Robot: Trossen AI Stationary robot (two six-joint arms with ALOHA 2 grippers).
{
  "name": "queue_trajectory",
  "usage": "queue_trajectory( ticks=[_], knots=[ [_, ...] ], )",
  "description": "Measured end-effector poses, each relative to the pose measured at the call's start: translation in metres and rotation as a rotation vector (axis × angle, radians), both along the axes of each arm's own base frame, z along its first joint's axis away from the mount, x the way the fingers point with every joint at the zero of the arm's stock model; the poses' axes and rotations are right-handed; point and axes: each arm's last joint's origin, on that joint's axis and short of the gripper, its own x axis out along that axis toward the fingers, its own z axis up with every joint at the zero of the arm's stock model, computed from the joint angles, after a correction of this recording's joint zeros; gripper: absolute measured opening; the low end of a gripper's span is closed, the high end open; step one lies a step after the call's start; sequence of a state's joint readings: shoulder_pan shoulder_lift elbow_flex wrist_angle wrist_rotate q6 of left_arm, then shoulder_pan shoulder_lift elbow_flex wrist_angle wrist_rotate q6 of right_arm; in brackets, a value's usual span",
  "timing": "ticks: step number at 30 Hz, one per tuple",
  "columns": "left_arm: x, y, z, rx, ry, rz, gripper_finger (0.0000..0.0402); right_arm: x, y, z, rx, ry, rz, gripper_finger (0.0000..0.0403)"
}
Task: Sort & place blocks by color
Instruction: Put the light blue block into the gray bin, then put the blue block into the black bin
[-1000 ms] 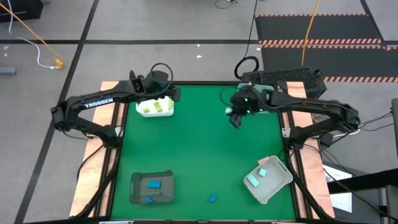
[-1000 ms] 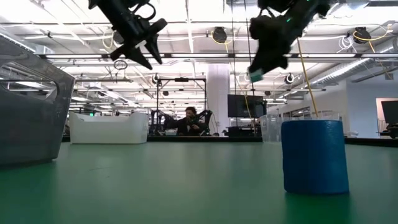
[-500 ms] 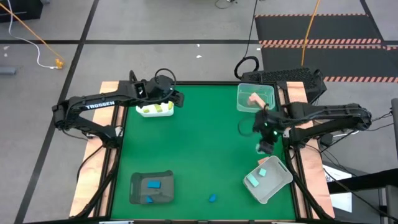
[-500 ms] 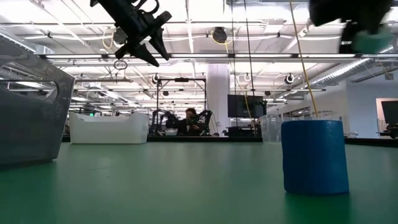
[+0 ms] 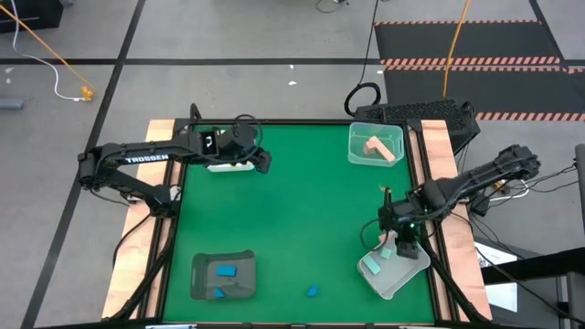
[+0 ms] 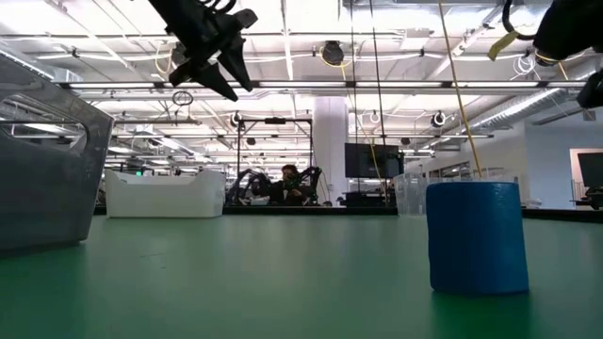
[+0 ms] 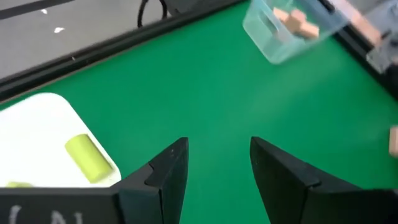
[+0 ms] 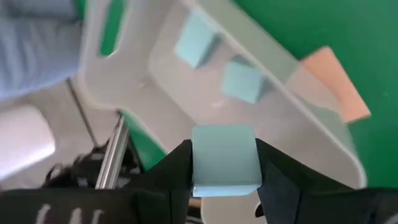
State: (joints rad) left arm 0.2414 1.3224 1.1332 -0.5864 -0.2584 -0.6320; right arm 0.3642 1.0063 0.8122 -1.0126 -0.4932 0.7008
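- The right gripper (image 5: 405, 245) hung over the pale tray (image 5: 413, 267) at the table's near right corner, its two fingers pinching a mint green block (image 8: 224, 160) between them
- Two more mint green blocks (image 8: 242, 81) lay inside that tray (image 8: 298, 134), and a salmon pink block (image 8: 336, 86) sat on the green table (image 5: 302, 210) just beside its outer wall
- The left gripper (image 5: 260, 161) hovered at the far left, beside the white tray (image 7: 43, 134); its fingers (image 7: 166, 174) stood spread apart with nothing between them
- A lime cylinder (image 7: 87, 157) lay in the white tray
- Salmon pink blocks (image 5: 378, 149) rested in the clear tray (image 5: 358, 149) at the far right
- Blue blocks (image 5: 225, 271) lay in the dark tray (image 5: 205, 265) near the front left, and a single blue block (image 5: 313, 291) stood on the table between the dark and pale trays
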Motion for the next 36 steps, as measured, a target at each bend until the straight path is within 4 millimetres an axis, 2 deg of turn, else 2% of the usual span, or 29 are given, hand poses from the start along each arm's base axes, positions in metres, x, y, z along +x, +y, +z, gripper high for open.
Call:
queue_trajectory(
  ticks=[10, 18, 26, 33, 36],
  knots=[
    [0.002, -0.029, -0.005, -0.009, 0.071, -0.111, 0.0172, -0.001, 0.006, -0.006, -0.043, -0.009, -0.033, 0.0213],
    [0.008, -0.061, -0.002, 0.068, 0.059, -0.298, 0.0173, 0.0, 0.007, -0.006, -0.045, -0.025, -0.034, 0.0266],
    [0.022, -0.1, 0.003, 0.102, -0.07, -0.407, 0.0172, 0.001, 0.007, -0.006, -0.053, -0.063, 0.01, 0.0268],
    [0.038, -0.144, -0.023, 0.08, -0.032, -0.521, 0.0173, 0.013, 0.01, -0.001, -0.07, -0.251, 0.029, 0.0266],
    [0.037, -0.16, -0.028, 0.04, -0.032, -0.534, 0.0173, 0.02, 0.013, 0.003, -0.048, -0.347, 0.06, 0.0265]
  ],
)
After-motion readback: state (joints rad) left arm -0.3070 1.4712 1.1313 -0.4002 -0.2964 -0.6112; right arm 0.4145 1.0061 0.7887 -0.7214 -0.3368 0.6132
